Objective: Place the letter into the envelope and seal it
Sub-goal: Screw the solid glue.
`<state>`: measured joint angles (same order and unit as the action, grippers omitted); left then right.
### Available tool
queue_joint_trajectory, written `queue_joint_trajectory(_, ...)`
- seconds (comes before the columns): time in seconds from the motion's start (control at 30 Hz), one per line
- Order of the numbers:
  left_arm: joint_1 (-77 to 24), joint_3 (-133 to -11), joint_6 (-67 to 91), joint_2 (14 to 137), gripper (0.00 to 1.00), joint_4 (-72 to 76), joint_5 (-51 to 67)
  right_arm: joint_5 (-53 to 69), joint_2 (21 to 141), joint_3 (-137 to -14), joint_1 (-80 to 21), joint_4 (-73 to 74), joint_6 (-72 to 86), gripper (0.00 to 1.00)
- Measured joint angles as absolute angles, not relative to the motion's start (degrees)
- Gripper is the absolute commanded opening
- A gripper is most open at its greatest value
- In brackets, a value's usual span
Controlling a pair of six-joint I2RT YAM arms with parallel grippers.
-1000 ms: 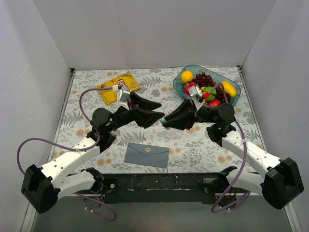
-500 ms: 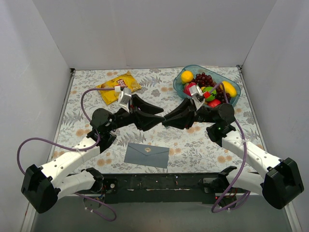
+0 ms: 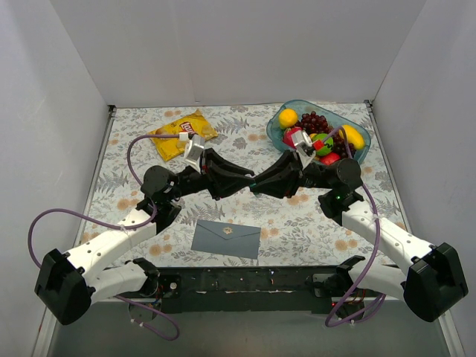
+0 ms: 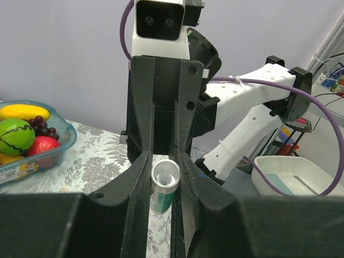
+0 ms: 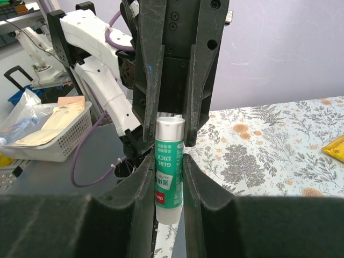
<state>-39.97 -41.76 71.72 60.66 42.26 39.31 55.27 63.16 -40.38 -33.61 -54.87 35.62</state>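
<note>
The grey-blue envelope lies flat near the table's front edge, flap side up. The letter is out of view. Above the table's middle the two grippers meet tip to tip. My right gripper is shut on the body of a green glue stick, label sideways between its fingers. My left gripper faces it, and its jaws rest against both sides of the stick's white cap. In the top view the stick is almost hidden between the fingers.
A yellow crisp bag lies at the back left. At the back right a clear blue bowl holds lemons, grapes and other fruit. White walls close in the floral tablecloth on three sides.
My left gripper has reached further right to the right gripper's tips, and its jaws have narrowed onto the glue stick's cap. The right arm and the envelope have stayed put.
</note>
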Motion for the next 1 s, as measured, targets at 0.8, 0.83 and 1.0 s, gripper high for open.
queue_joint_trajectory(0.8, -39.6, -45.0, 68.3, 62.3, 0.00, 33.3, 40.9, 57.2, 63.4, -43.1, -33.5, -36.6, 23.8, 0.40)
queue_joint_trajectory(0.83, -39.6, -45.0, 68.3, 62.3, 0.00, 33.2, 40.9, 57.2, 63.4, -43.1, -33.5, -36.3, 23.6, 0.38)
queue_joint_trajectory(1.0, -39.6, -45.0, 67.9, 62.4, 0.00, 32.8, 40.8, 57.7, 63.4, -43.1, -33.6, -35.7, 22.5, 0.08)
